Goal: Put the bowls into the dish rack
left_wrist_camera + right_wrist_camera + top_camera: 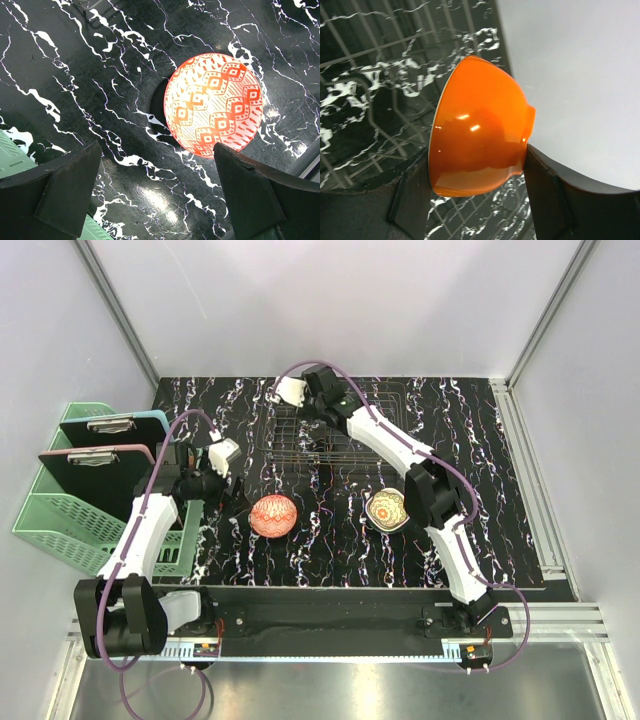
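Observation:
My right gripper (475, 175) is shut on an orange bowl (480, 140), held on its side by rim and foot, just above the wires of the dark dish rack (380, 100). In the top view the right gripper (300, 396) is over the rack's (330, 445) far left corner and the orange bowl is hidden. My left gripper (157, 185) is open and empty above the table. A red-patterned bowl (213, 104) stands upright just beyond its fingertips, also seen in the top view (272, 515). A cream bowl with a yellow floral inside (388, 509) stands upright beside the right forearm.
A mint-green slatted basket (60, 510) holding two clipboards (100, 453) stands at the left edge, next to the left arm (150, 530). The black marbled mat (330, 560) covers the table. White walls stand close behind the rack.

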